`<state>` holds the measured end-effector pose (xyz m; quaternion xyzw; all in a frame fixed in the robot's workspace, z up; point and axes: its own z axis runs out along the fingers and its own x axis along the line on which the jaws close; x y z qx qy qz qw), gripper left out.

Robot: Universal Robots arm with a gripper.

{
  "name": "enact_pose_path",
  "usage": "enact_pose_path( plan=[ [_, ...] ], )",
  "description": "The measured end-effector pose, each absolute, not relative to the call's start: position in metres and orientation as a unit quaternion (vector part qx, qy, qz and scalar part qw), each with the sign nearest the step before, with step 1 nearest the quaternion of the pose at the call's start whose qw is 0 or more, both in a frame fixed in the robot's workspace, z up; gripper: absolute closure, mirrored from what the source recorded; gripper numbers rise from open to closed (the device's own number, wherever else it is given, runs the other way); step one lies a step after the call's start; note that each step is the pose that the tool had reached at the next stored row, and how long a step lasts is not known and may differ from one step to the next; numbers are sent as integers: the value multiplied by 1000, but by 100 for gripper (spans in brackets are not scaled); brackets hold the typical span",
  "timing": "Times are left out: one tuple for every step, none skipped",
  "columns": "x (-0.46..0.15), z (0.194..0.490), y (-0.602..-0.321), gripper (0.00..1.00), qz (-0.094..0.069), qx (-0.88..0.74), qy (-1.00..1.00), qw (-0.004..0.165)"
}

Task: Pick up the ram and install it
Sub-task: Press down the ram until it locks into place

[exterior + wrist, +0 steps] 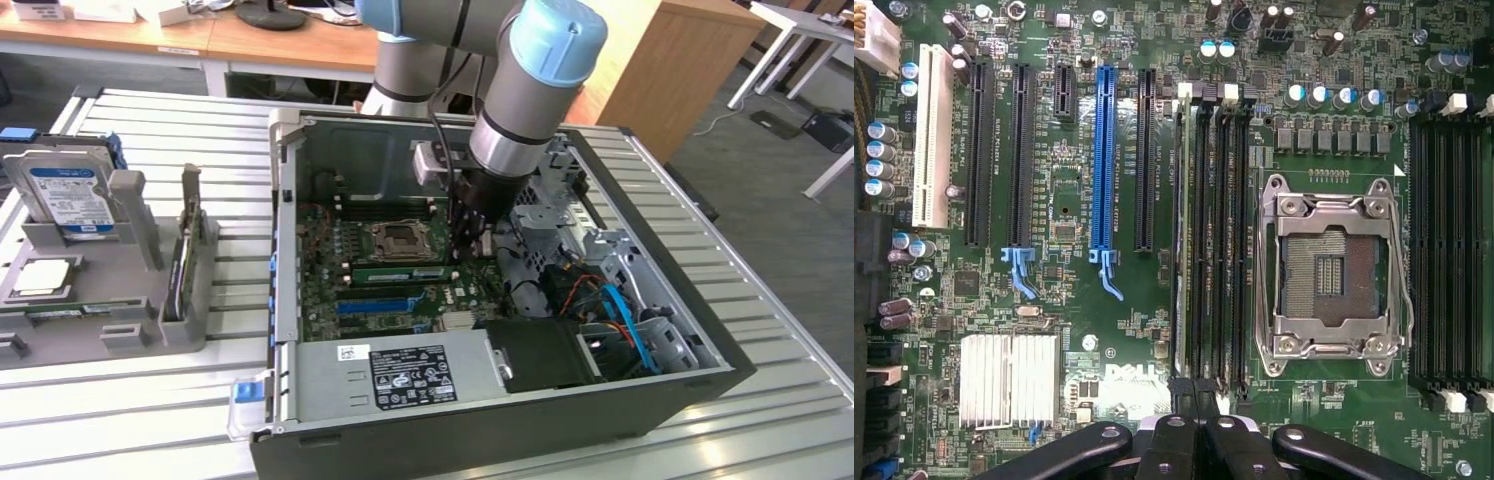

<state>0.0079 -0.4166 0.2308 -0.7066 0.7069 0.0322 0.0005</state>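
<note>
One arm [527,95] hung over the open case [467,440], which lay on its side on the bench [134,420]. Its claw [467,245] [1194,392] was closed, the fingers [1172,440] pressed together with nothing gripped between them. The tips sat at one end of the ram [398,273] [1181,230]; whether they touched it I could not tell. The ram stood on edge in a memory slot, between the socket [398,238] [1332,265] and the blue slot [378,303] [1104,160]. A silver heatsink [1009,380] lay near the blue slot's end. Off to the exterior view's left, well apart from the case, a grey holder [120,290] held a blue-labelled drive [67,195] upright.
</note>
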Motion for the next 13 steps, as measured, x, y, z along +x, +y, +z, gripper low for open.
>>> enact_pose_path(
  plan=[
    [8,231,-417,89,32,-707,707,0],
    [8,231,-417,89,32,-707,707,0],
    [8,230,-417,89,32,-707,707,1],
    [8,230,-416,89,32,-707,707,1],
    [8,229,-416,89,32,-707,707,1],
    [8,229,-417,89,32,-707,707,1],
    [8,229,-417,89,32,-707,707,0],
    [8,229,-417,89,32,-707,707,0],
    [8,229,-417,89,32,-707,707,0],
    [8,229,-417,89,32,-707,707,0],
    [8,228,-416,89,32,-707,707,1],
    [8,228,-416,89,32,-707,707,1],
    [8,228,-417,89,32,-707,707,1]
  ],
)
